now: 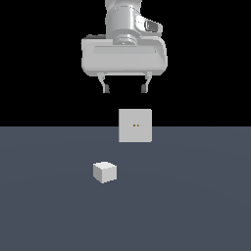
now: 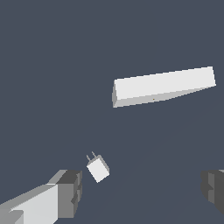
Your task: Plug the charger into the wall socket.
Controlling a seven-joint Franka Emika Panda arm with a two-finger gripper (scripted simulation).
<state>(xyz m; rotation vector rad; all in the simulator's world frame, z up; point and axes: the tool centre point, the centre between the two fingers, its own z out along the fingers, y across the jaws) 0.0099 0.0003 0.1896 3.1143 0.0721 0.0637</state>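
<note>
While the Panda arm hangs high over the scene, its gripper (image 1: 125,89) points straight down with the two dark-tipped fingers (image 1: 105,88) spread wide apart and nothing between them. Counting what lies below: one charger (image 1: 105,172), one wall socket (image 1: 135,125), and nothing else but the dark grey-blue floor (image 1: 196,206).

The charger is a small plain white cube resting on the floor, towards the exterior view's left and nearer the camera than the socket. It stands well apart from the socket and well below the gripper, touching neither. In the wrist view the charger (image 2: 98,168) shows two thin prongs sticking out of one face; it sits near one fingertip (image 2: 70,192) in that picture, though far beneath it.

The wall socket is an upright flat white square plate, its face turned to the exterior camera, with two tiny orange dots side by side at its centre. It hangs above the floor almost directly under the gripper, a clear gap between them. From the wrist camera the socket (image 2: 164,85) appears as a long thin slab seen from above.

Nothing lies between charger and socket. No container is in view.
</note>
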